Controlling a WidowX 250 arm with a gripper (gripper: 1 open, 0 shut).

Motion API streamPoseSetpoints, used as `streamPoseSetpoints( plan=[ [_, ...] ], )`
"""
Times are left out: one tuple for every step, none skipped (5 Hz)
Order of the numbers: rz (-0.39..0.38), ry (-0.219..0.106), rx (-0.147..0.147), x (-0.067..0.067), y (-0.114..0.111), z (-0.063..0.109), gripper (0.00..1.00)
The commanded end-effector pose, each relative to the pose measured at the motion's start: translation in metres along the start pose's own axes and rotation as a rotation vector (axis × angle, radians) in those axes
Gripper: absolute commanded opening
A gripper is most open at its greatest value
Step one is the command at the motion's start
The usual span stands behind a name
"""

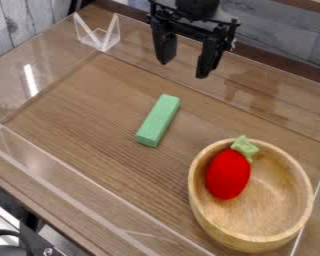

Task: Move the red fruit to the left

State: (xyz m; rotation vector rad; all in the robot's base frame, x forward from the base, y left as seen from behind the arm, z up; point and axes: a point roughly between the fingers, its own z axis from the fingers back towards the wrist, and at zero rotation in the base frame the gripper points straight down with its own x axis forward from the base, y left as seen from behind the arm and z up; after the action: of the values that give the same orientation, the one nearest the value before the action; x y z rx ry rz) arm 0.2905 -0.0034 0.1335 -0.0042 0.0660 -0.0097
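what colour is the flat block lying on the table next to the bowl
Light green. The flat block shows clearly in the camera view, left of the wooden bowl.

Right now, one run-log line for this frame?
tool: open, empty, pointing down above table's far side | red fruit: inside wooden bowl, untouched | green block: on table, left of bowl | move: not started

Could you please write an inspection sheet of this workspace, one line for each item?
Surface: wooden table inside clear plastic walls.
Job's things: red fruit lies in the wooden bowl, front right.
Clutter: light-green block lies flat near the middle, apart from the bowl.
Grippers: gripper open, empty, pointing down above the far side of the table.
Cables: nothing seen.
Surroundings: grey wall behind; dark shapes at the lower left, unclear.
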Motion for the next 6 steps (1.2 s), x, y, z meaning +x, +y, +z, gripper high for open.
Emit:
streamPoseSetpoints(
  plan=[
    [-0.042,0.03,-0.015,-0.012,-0.008,-0.01,1.0],
    [-0.111,0.059,-0.03,-0.032,-0.027,-0.028,1.0],
    [-0.154,0.047,-0.041,-0.047,-0.044,-0.04,1.0],
    [-0.193,0.013,-0.056,-0.054,-0.059,-0.048,1.0],
    [-0.22,-0.017,-0.064,-0.057,-0.066,-0.055,1.0],
    [-0.253,-0.047,-0.078,-0.056,-0.068,-0.061,1.0]
  ],
)
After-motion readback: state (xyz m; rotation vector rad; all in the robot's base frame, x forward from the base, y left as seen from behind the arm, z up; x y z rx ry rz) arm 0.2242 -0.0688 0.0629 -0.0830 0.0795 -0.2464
